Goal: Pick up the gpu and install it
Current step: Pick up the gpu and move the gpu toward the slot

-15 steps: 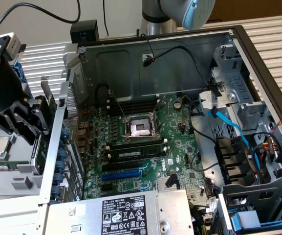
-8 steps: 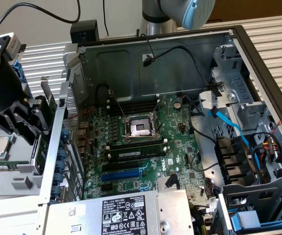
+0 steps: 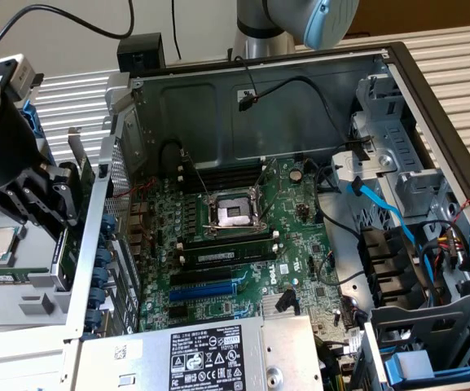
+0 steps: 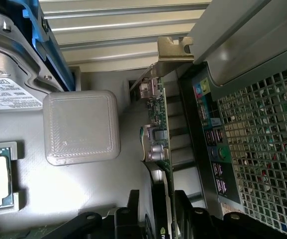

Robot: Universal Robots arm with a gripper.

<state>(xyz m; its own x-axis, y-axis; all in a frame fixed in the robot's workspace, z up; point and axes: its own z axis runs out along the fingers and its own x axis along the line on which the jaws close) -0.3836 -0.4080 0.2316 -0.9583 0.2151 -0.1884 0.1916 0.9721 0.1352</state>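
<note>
Green gpu (image 4: 159,119) edge-on outside computer case (image 4: 262,149); pincer (image 4: 158,201) straddles it, cannot tell whether clamped or open.

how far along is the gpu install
Done: only the approach; the gripper is down at the gpu. In hand: the gpu stands on edge on the grey tray outside the computer case and looks unlifted. Left: the whole install; the blue slot on the motherboard is bare.

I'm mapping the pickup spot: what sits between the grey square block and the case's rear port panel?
The gpu stands on edge between the grey block and the port panel, seen in the wrist view.
</note>
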